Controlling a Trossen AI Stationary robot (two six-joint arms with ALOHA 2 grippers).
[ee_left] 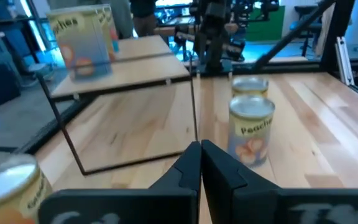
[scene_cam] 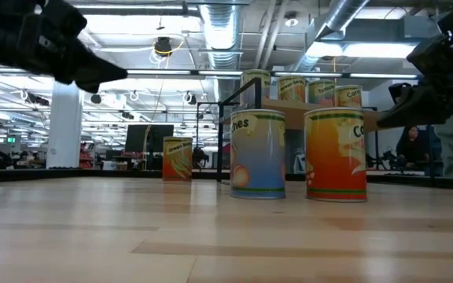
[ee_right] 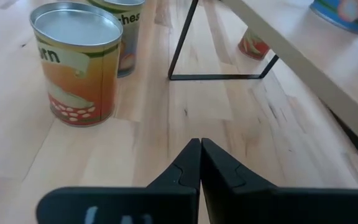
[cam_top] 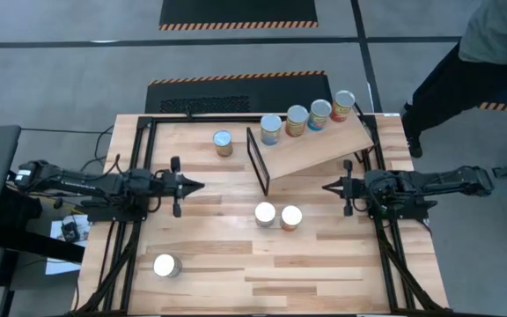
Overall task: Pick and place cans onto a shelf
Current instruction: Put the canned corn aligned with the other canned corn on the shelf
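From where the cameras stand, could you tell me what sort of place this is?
Probably a robotics lab or workshop: exposed ceiling ducts, hazard-striped floor mats, and a slatted wooden table with a shelf of cans.

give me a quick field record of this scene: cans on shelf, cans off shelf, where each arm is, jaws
cans on shelf: four in a row along the far edge of the shelf
cans on table: four; a pair mid-table, one left of the shelf frame, one near the front left
left gripper: above the table's left side, jaws shut, empty
right gripper: near the shelf's front edge, jaws shut, empty
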